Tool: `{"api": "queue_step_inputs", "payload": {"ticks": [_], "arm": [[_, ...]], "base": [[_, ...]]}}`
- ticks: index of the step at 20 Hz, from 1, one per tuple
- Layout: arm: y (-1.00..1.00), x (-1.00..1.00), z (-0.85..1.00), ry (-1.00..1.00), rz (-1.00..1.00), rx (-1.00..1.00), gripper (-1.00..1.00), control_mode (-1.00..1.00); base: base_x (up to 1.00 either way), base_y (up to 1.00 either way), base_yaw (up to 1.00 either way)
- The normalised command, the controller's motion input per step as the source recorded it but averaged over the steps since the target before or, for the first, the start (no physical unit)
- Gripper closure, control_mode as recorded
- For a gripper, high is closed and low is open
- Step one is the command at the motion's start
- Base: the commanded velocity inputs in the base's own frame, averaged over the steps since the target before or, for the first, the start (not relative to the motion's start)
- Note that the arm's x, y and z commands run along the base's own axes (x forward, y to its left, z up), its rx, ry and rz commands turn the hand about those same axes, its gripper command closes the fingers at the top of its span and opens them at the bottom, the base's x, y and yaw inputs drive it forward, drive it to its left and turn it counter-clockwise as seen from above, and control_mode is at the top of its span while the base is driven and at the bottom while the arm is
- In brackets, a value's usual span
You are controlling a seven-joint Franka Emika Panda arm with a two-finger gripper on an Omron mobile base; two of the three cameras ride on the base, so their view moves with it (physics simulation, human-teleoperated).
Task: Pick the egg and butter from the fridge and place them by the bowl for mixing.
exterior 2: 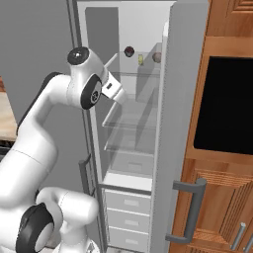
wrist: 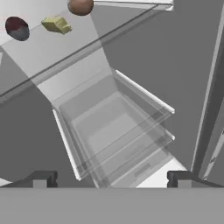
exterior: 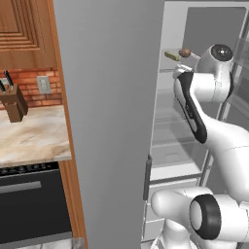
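In the left base view the fridge (exterior: 112, 121) stands open, its grey door filling the middle of the picture. The white arm reaches into the white interior, and on the top glass shelf (exterior: 168, 70) lie the butter (exterior: 171, 55) and, just beside it, the brown egg (exterior: 184, 52). To the left, a knife block (exterior: 13, 99) sits on the marble surface (exterior: 29, 138).

In the right base view the gripper (exterior 2: 118, 96) is inside the fridge, below the top shelf. Up there sit a dark round item (exterior 2: 129, 51), the butter and the egg, near one another but apart.

In the hand view the fingers (wrist: 41, 179) stand wide apart with nothing between them, pointing down toward the lower shelves. The egg (wrist: 80, 6), butter (wrist: 57, 24) and dark red item (wrist: 17, 28) lie at the top of the picture.

The step in hand looks like the approach to the first pick. To do it well, the hand should probably rise above the shelf edge, tilt level, then centre on one object, keeping clear of the glass and of the neighbouring things.
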Motion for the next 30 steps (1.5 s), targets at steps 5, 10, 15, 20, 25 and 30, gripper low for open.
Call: {"api": "queue_step_inputs", "payload": {"ticks": [5,10,15,20,25,30], "arm": [[-0.06,0.25,0.35,-0.03,0.00,0.00,-1.00,-1.00],[-0.02,0.23,0.37,-0.01,0.09,-0.01,-1.00,-1.00],[-0.11,0.16,0.17,-0.14,0.20,0.00,-1.00,-1.00],[-0.03,0.23,0.11,-0.14,0.17,-0.07,-1.00,-1.00],[0.00,0.32,0.16,-0.08,0.04,-0.13,-1.00,-1.00],[0.00,0.37,0.23,0.00,0.00,-0.12,-1.00,-1.00]], "base": [[0.00,0.00,0.00],[0.00,0.00,0.00],[0.00,0.00,0.00],[0.00,0.00,0.00],[0.00,0.00,0.00],[0.00,0.00,0.00]]}}
